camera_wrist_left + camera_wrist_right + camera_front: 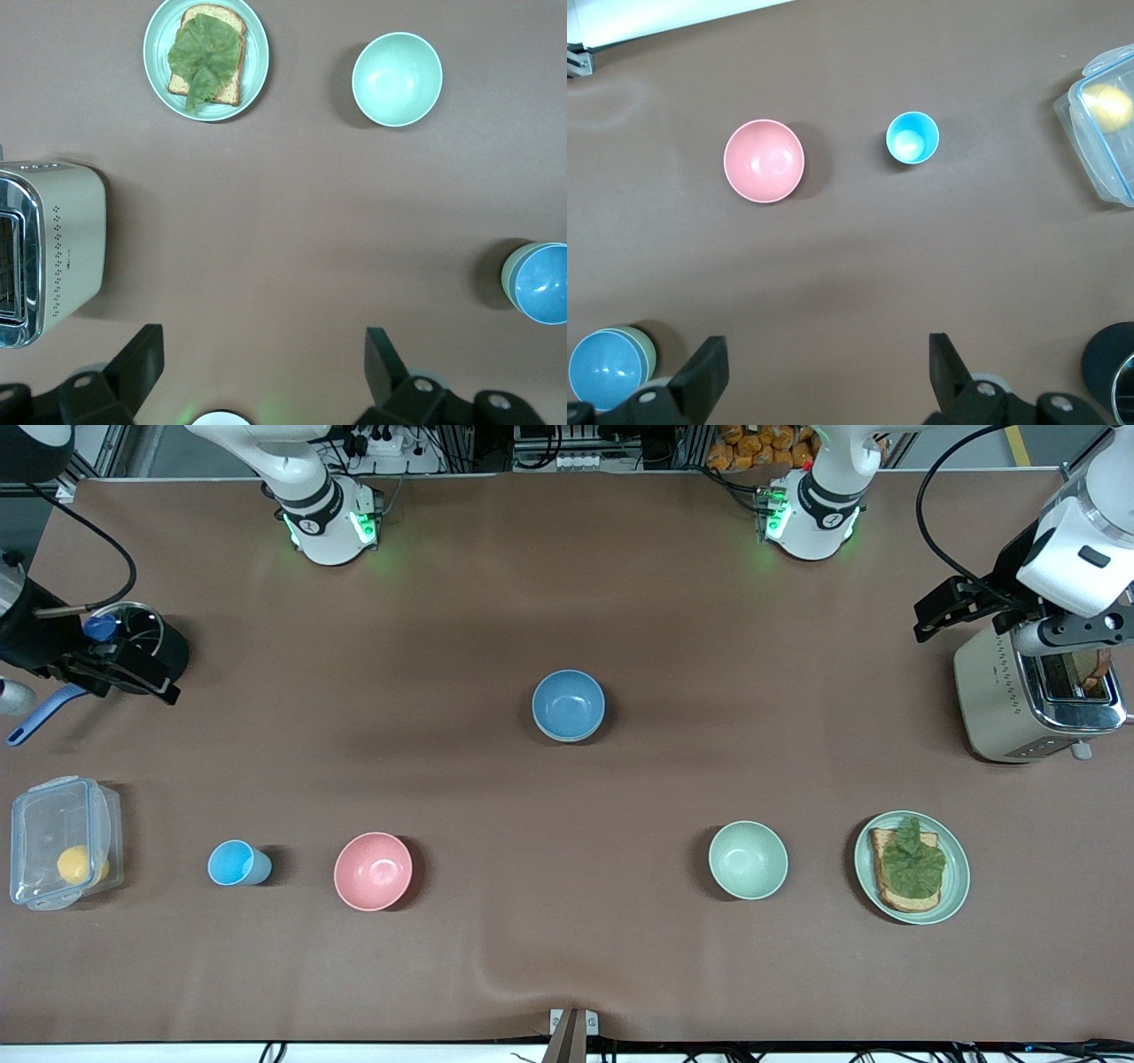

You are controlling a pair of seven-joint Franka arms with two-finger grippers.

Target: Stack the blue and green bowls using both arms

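Note:
The blue bowl (568, 705) stands upright near the middle of the table. It is nested inside the green bowl (647, 343), whose sage rim (507, 276) shows around it in both wrist views. My left gripper (935, 613) hangs open and empty beside the toaster at the left arm's end; its fingers (142, 359) are spread wide over bare table. My right gripper (133, 677) hangs open and empty by the black pot at the right arm's end, its fingers (707, 367) also spread over bare table. Both are well away from the bowls.
A paler mint bowl (748, 859) and a plate (957, 868) with toast and lettuce lie nearer the camera toward the left arm's end, near a toaster (1019, 691). Toward the right arm's end are a pink bowl (373, 871), a light-blue cup (235, 863), a clear box (62, 841) and a black pot (151, 642).

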